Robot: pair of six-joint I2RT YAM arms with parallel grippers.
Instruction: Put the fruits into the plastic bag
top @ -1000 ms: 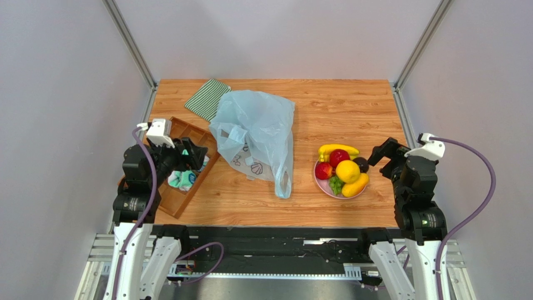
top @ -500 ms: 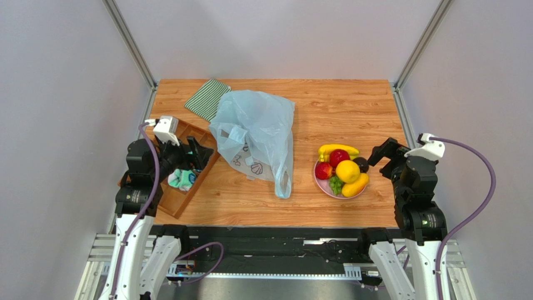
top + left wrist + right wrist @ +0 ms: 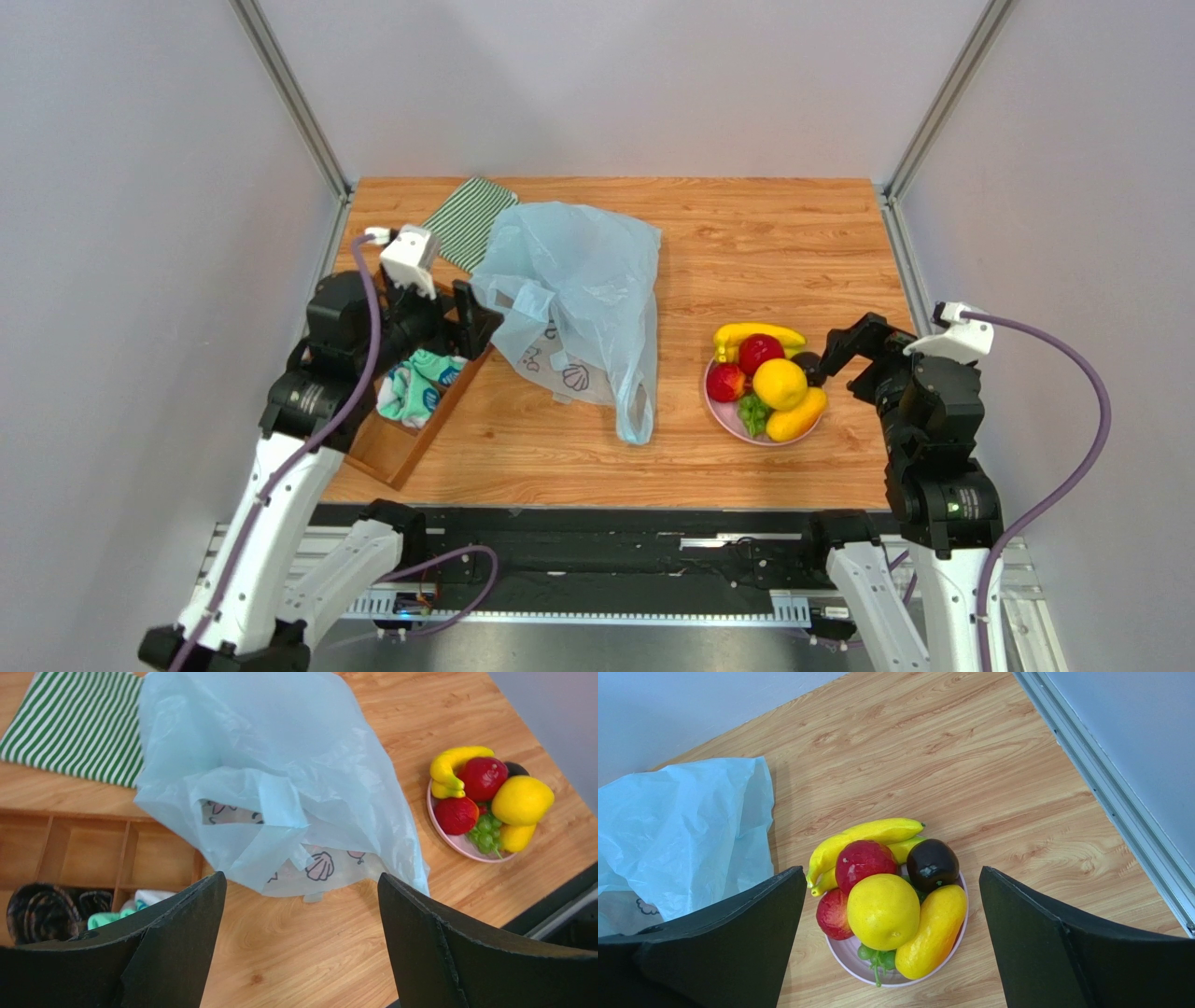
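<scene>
A wooden counter point(image 3: 758, 238) is seen, with both arms mounted at its near edge. The left arm point(image 3: 344, 350) is extended over the left side. The left jaws are held wide apart and empty, above the counter just beside the bag's near-left edge. The right arm point(image 3: 933, 406) is raised at the right side. The right jaws are likewise spread wide with nothing between them, just to the right of the plate.

The plastic bag point(image 3: 582, 287), pale blue and translucent, is laid crumpled at the middle of the counter. One handle is trailed toward the near edge, and shell prints are visible on its lower part. No fruit is seen inside it.

A divided wooden tray point(image 3: 382, 451) is placed at the left, near the bag. A green striped cloth point(image 3: 467, 217) is spread flat at the far left, partly covered by the bag.

A pink plate point(image 3: 840, 962) is set to the right of the bag, apart from it, and all the fruits are piled on it. The banana point(image 3: 871, 831) is laid along the far side, with the mango point(image 3: 932, 931) at the near right. The lemon point(image 3: 883, 911) is set in the middle. One red apple point(image 3: 864, 862) is behind the lemon and another point(image 3: 833, 915) is on its left. The avocado point(image 3: 933, 864) is on the far right, and the grapes point(image 3: 878, 955) are tucked at the near rim.

Rolled teal-white socks point(image 3: 418, 385) are held in one tray compartment.
</scene>
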